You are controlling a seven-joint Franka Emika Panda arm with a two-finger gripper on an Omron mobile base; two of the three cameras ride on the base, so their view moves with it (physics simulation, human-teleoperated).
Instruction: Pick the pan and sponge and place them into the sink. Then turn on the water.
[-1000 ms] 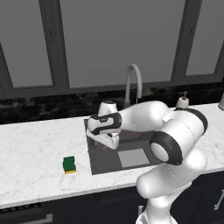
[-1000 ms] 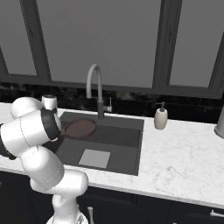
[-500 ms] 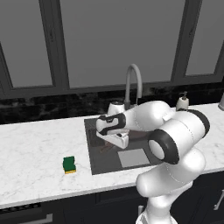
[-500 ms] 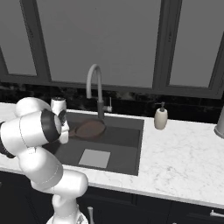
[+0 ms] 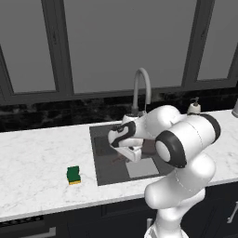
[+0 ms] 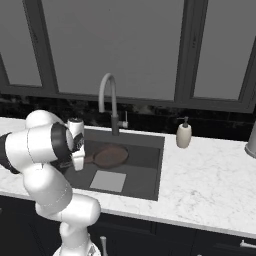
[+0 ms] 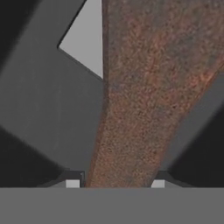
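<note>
The reddish-brown pan [image 6: 111, 156] hangs low inside the dark grey sink [image 6: 146, 165], just above its floor. My gripper [image 6: 82, 160] is shut on the pan's long handle at the basin's left side. In the hand view the handle [image 7: 131, 109] runs up between my fingertips [image 7: 72, 182], with the sink's pale square [image 7: 85, 39] beyond it. From the left base view the gripper [image 5: 132, 155] sits over the basin [image 5: 107, 169], and the arm hides most of the pan. The green and yellow sponge [image 5: 73, 175] lies on the counter left of the sink. No water runs from the faucet [image 6: 107, 95].
A soap dispenser [image 6: 184, 135] stands on the white marble counter right of the sink. The curved faucet [image 5: 142, 88] rises behind the basin, close above my arm. Dark windows line the back wall.
My arm has carried the pan to the right and down, within the basin. The sponge has not moved.
</note>
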